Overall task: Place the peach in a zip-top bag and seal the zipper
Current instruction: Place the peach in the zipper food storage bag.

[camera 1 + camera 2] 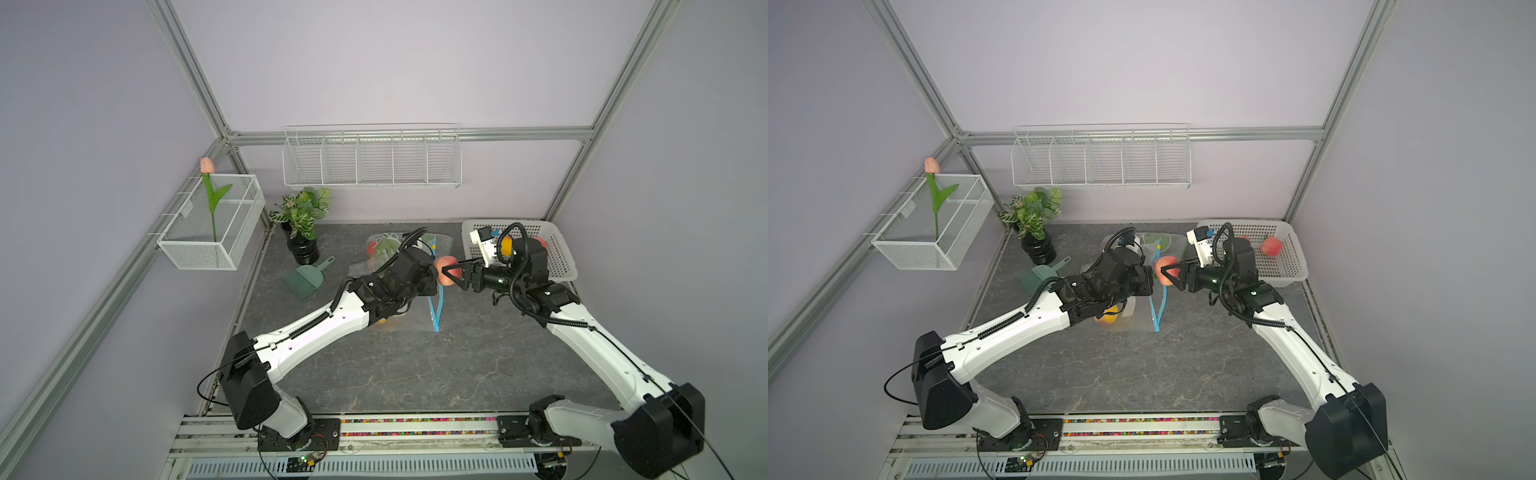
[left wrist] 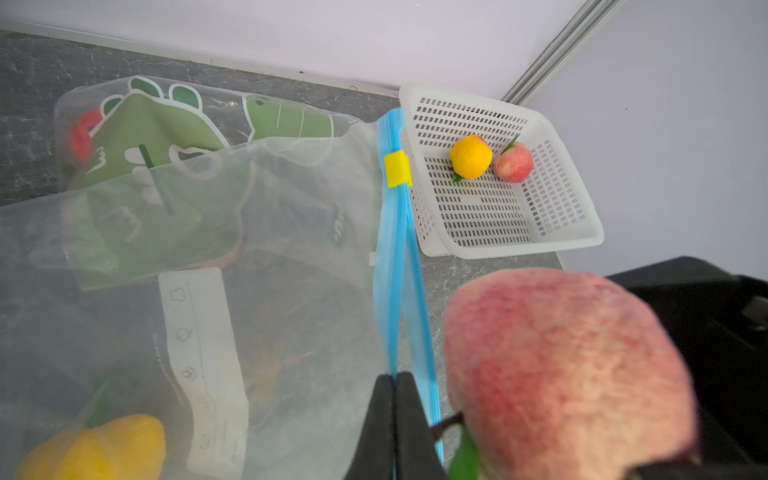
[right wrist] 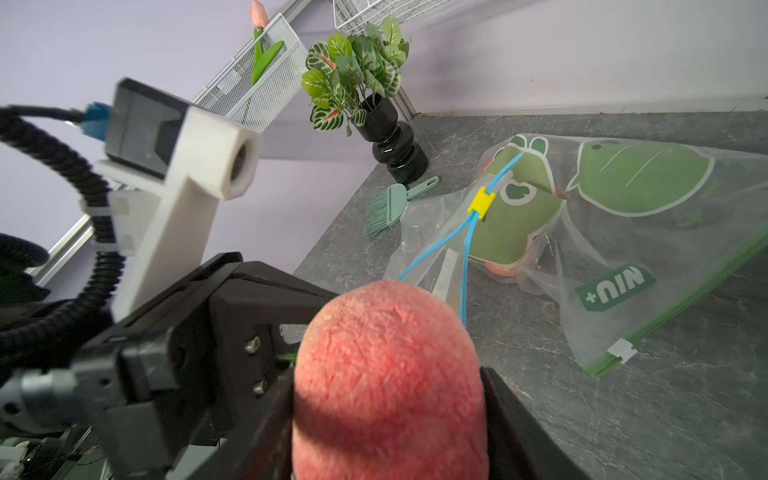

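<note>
The right claw (image 1: 449, 272) is gripping the fuzzy pink-red peach (image 3: 388, 365) between its spread fingers, holding it above the desk (image 1: 415, 374) toward the far edge, just beside the blue zipper strip (image 2: 400, 249) of the clear plastic zip-top bag (image 2: 291, 257). The left claw (image 2: 394, 399), pressed together, is pinching that strip, the small yellow slider (image 2: 397, 168) sitting farther along it.

Left arm (image 1: 316, 332): white links stretched low over the grey marbled table (image 1: 415, 374), black wrist turned toward centre. Left tool (image 2: 395, 386): black fingers pressed together, pinching the blue zipper edge of the clear plastic zip-top bag (image 2: 291, 232). Right arm (image 1: 582, 332): reaches inward, wrist roughly level, facing the left wrist. Right tool (image 1: 450, 273): fingers spread wide, clamped on both sides of the pink-red fuzzy peach (image 3: 386, 353). The two tools sit just beside each other.
</note>
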